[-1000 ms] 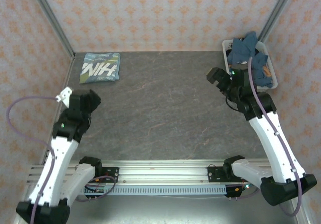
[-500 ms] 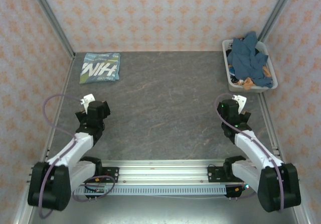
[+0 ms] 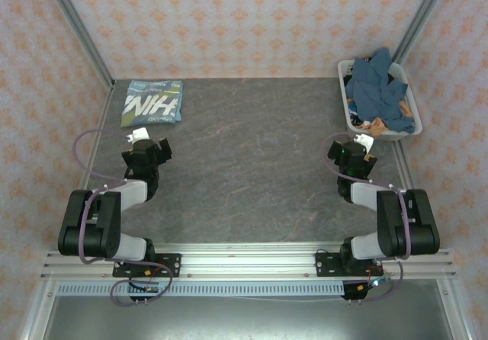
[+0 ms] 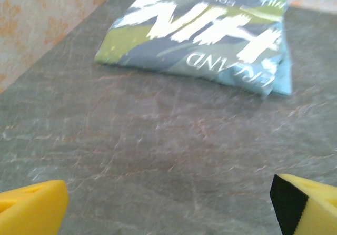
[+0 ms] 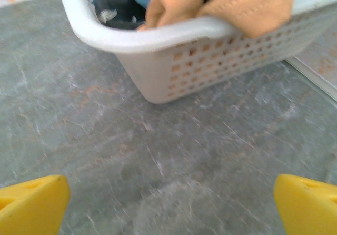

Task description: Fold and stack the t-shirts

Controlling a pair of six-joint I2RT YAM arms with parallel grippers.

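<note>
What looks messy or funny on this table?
The white basket is the messy bit. Crumpled blue shirts heap up above its rim, and a tan cloth droops over its near edge. The folded printed shirt at the far left lies neat and flat.

The setting was a robotics laboratory test cell. The left arm (image 3: 91, 222) and right arm (image 3: 404, 222) were bolted to an extruded aluminium rail (image 3: 252, 260) at the near edge of a grey stone-patterned tabletop (image 3: 252, 172). Flat wallpaper-printed panels (image 3: 252, 20) on bare metal corner posts (image 3: 76, 29) enclosed it. Exposed purple cables (image 3: 76, 151) looped from the arms. A folded t-shirt (image 3: 152, 102) and a white perforated basket (image 3: 345, 96) of garments lay on the tabletop.
</note>
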